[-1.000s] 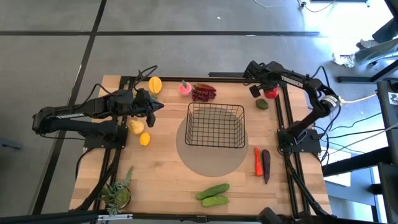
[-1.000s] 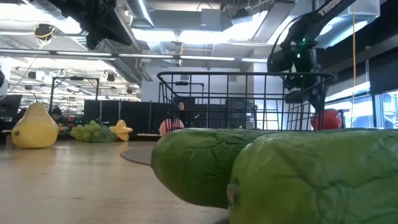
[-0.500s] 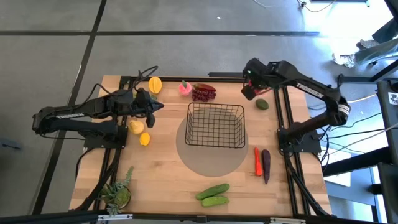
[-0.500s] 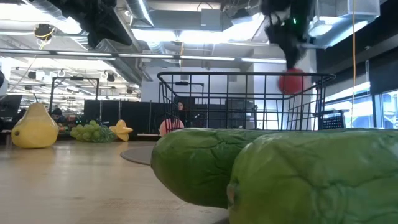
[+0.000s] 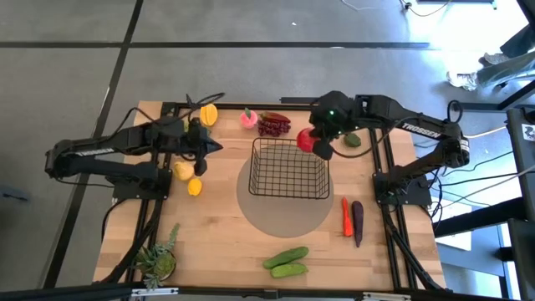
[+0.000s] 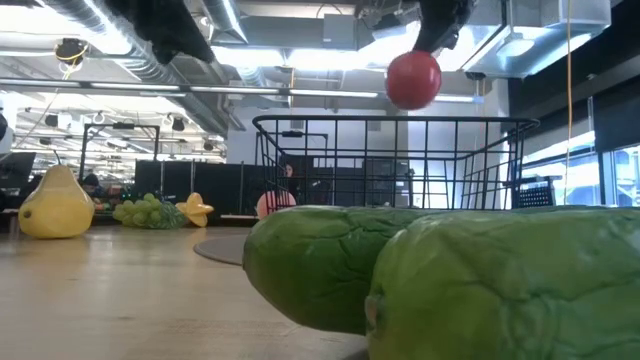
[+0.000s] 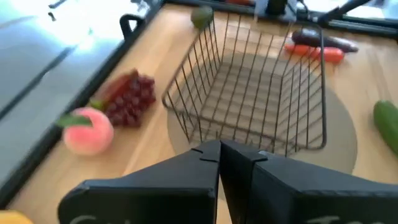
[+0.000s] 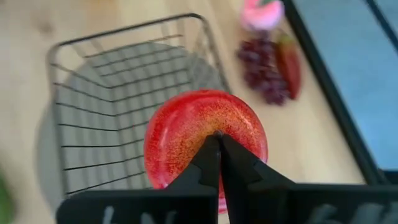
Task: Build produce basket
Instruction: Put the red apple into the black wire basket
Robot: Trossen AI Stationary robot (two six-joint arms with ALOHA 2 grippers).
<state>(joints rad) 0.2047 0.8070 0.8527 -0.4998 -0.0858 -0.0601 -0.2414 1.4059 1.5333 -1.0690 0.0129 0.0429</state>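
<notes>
Plainly the work has barely begun: the black wire-mesh rectangular basket (image 5: 289,168) stands empty on the wooden tabletop (image 5: 226,242), and the right pincer (image 5: 318,144) grips a round red toy apple (image 5: 307,140) by its stem above the basket's far right corner. The left pincer (image 5: 211,147), fingers pressed together on nothing, waits near the yellow fruits. Everything else lies outside the basket: the purple grapes (image 5: 273,126), pink peach (image 5: 248,119), orange carrot (image 5: 345,216), dark eggplant (image 5: 358,221) and two green cucumbers (image 5: 286,262).

1. Looks like a robotics lab: wood desk (image 5: 226,242) on a grey floor (image 5: 251,67) marked with tape.
2. Open ceiling with ducts (image 6: 70,25), strip lights, and rows of monitors (image 6: 180,185) behind.
</notes>
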